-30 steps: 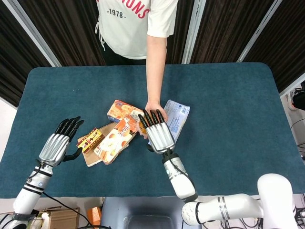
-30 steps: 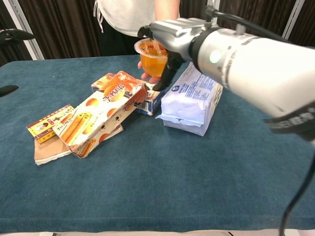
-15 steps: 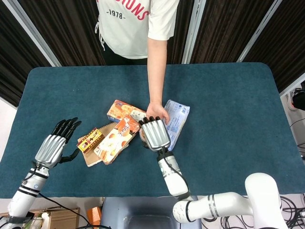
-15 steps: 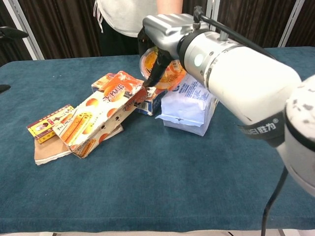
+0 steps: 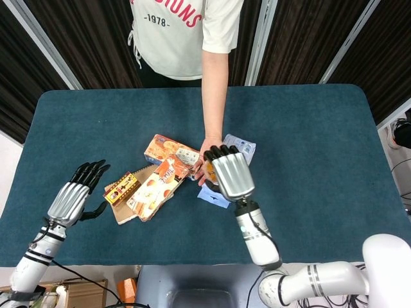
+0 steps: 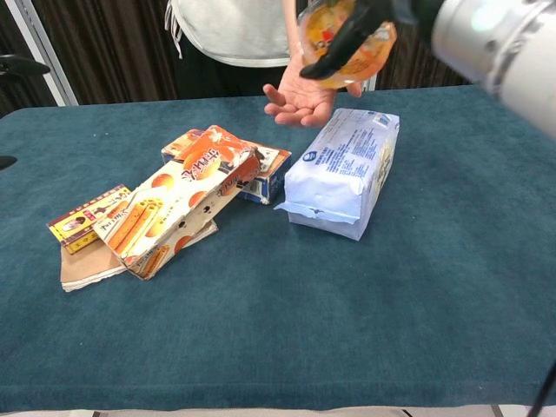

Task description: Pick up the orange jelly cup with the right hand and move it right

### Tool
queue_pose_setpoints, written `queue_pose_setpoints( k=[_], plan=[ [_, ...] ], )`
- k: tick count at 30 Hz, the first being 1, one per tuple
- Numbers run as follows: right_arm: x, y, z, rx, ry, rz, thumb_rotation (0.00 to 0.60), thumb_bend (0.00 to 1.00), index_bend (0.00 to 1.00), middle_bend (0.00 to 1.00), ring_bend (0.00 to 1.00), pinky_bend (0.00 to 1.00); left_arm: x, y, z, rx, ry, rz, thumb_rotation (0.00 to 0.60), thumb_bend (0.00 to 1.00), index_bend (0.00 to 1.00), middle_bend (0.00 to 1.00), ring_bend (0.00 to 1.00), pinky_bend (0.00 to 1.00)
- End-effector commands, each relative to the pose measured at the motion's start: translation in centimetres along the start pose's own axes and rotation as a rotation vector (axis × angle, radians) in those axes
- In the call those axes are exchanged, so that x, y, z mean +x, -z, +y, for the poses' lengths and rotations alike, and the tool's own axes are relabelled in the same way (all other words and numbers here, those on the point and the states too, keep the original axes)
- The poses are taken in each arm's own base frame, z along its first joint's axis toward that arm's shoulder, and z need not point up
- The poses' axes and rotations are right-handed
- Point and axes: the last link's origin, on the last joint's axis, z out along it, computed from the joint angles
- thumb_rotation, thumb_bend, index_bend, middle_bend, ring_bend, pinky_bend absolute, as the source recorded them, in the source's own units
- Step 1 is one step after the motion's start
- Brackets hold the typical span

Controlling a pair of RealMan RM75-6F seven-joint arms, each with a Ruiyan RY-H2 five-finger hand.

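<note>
The orange jelly cup [image 6: 375,50] hangs tilted in the air at the top of the chest view, above the white pouch [image 6: 343,169]. My right hand [image 6: 346,36] grips it, dark fingers wrapped across its front. In the head view my right hand [image 5: 230,173] is seen from its back and covers the cup. A person's open palm [image 6: 300,100] lies just below and left of the cup, empty. My left hand [image 5: 74,196] hovers open over the table's left side, holding nothing.
A pile of orange snack boxes [image 6: 178,195] lies left of the pouch, with a small red-yellow box [image 6: 87,213] and a brown card beneath it. The person's forearm [image 5: 212,90] reaches in from the far edge of the blue-green table [image 5: 308,128].
My right hand has lifted the jelly cup off the person's palm and carried it up and to the right. The palm is now bare. My left hand has barely moved.
</note>
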Motion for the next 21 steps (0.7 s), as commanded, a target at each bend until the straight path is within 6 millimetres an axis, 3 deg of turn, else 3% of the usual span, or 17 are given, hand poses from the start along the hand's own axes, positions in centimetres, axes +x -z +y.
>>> queue_pose_setpoints(
  k=[1, 7, 12, 15, 21],
  plan=[
    [2.1, 3.6, 5.3, -0.029, 0.022, 0.032, 0.6, 0.13, 0.69, 0.53, 0.54, 0.68, 0.0, 0.3, -0.2, 0.002, -0.004, 0.0, 0.6, 0.35, 0.0, 0.0, 0.0, 0.0],
    [1.4, 9.3, 12.7, -0.083, 0.047, -0.07, 0.6, 0.13, 0.69, 0.53, 0.54, 0.68, 0.0, 1.5, -1.0, 0.008, -0.033, -0.004, 0.6, 0.35, 0.0, 0.0, 0.0, 0.0],
    [-2.6, 12.8, 17.2, -0.118, 0.075, -0.222, 0.6, 0.13, 0.67, 0.53, 0.54, 0.69, -1.6, 3.9, -1.9, 0.015, -0.04, -0.048, 0.6, 0.35, 0.0, 0.0, 0.0, 0.0],
    [-5.5, 13.8, 18.1, -0.113, 0.07, -0.28, 0.6, 0.13, 0.63, 0.53, 0.53, 0.69, -2.9, 5.5, -2.4, 0.006, -0.037, -0.067, 0.6, 0.35, 0.0, 0.0, 0.0, 0.0],
    [-9.5, 14.4, 18.1, -0.094, 0.063, -0.343, 0.6, 0.13, 0.56, 0.52, 0.51, 0.69, -4.5, 7.1, -2.5, -0.024, -0.057, -0.091, 0.6, 0.35, 0.0, 0.0, 0.0, 0.0]
  ],
)
